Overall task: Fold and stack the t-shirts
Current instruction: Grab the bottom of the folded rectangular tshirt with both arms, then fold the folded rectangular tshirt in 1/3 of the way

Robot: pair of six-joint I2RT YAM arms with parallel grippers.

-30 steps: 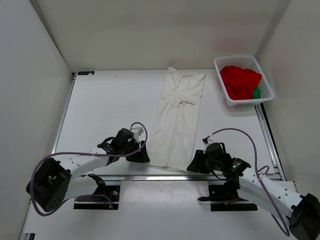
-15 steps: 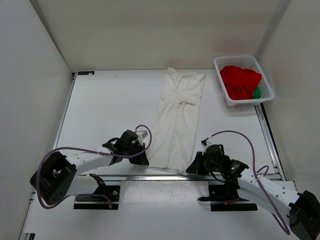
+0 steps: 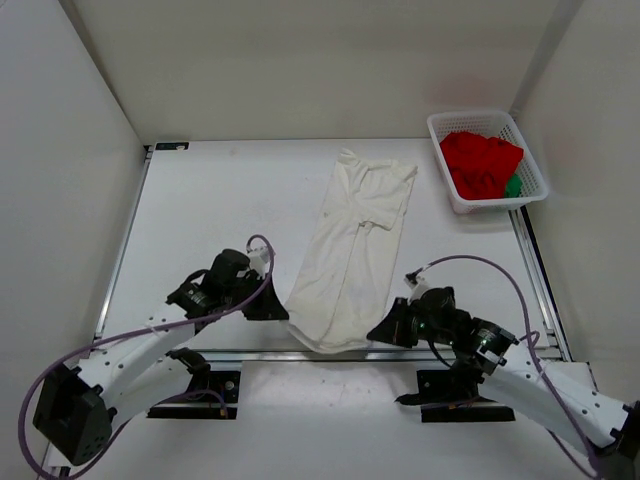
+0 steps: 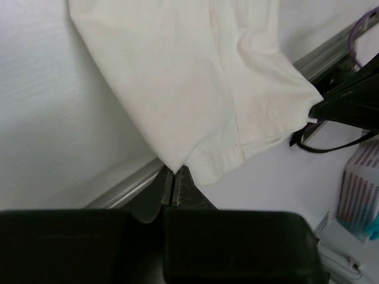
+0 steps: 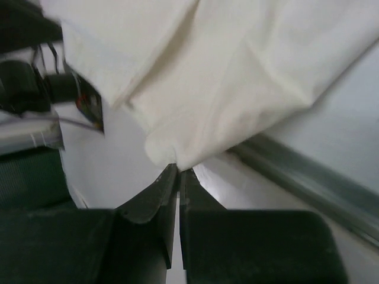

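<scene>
Cream-white t-shirt (image 3: 355, 240) lies as a long narrow strip on the table (image 3: 220, 200), with its near end gathered between the grippers. Left gripper (image 3: 278, 312) is clamped on the near left corner. Right gripper (image 3: 380, 332) is clamped on the near right corner. Red t-shirt (image 3: 480, 160) and green t-shirt (image 3: 513, 186) sit in the basket (image 3: 438, 125), far right.

— Home, shop, or lab?

— Looked like a robot lab. Sat boxed in by bare white walls (image 3: 300, 60), around a plain white table (image 3: 220, 200) edged with metal rails (image 3: 540, 288).

— And the gear?

— Had two robot arms bolted at the near edge, a left arm (image 3: 150, 347) and a right arm (image 3: 540, 382), trailing purple cables (image 3: 466, 259). Held just a cream shirt (image 3: 360, 230) and a white basket (image 3: 480, 113) of clothes.
</scene>
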